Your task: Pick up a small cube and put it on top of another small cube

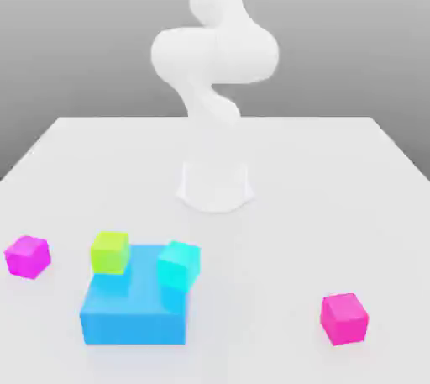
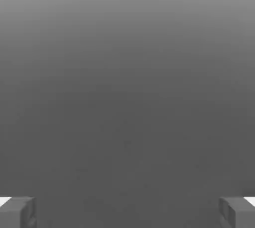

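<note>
Fingertips (image 2: 17, 212) of my gripper (image 2: 127, 213) show as two grey blocks in the hand view, one at each lower corner of the frame, standing wide apart with nothing between them. Behind them lies a plain grey surface, lighter toward the upper edge.

My arm (image 1: 214, 55) in the exterior view is a white, blurred column that comes down from the upper centre of the frame, bulges at the elbow and meets its round base (image 1: 215, 186) at the middle of the white table (image 1: 336, 172).

Toward the lower left of the exterior view sits a large blue block (image 1: 133, 311). A lime-green cube (image 1: 110, 252) stands at the block's far left corner and a cyan cube (image 1: 179, 265) at its far right corner; whether they rest on the block's top or just behind its edge I cannot tell.

A purplish-magenta cube (image 1: 27, 256) lies alone on the table at the left edge of the frame, near the blue block but apart from it.

The small hot-pink cube (image 1: 343, 318) sits on the table at the lower right of the frame, well apart from the blue block and the other cubes.
</note>
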Available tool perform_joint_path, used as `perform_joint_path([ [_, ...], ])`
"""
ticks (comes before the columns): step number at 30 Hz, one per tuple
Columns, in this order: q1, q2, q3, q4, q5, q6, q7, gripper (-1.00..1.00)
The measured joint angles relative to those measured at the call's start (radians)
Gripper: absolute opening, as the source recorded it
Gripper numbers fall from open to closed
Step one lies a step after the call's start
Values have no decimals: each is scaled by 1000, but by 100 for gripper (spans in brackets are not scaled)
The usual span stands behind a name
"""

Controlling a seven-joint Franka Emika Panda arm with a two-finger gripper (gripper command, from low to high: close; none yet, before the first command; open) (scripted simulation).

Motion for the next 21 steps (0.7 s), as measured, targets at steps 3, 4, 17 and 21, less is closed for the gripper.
perform_joint_path([
  [3, 3, 114, 46, -32, -9, 53, 36, 0],
  [4, 5, 150, 60, -42, -13, 70, 49, 0],
  [17, 51, 622, 227, -174, -98, 286, 233, 0],
  [21, 104, 768, 245, -214, -129, 352, 292, 0],
])
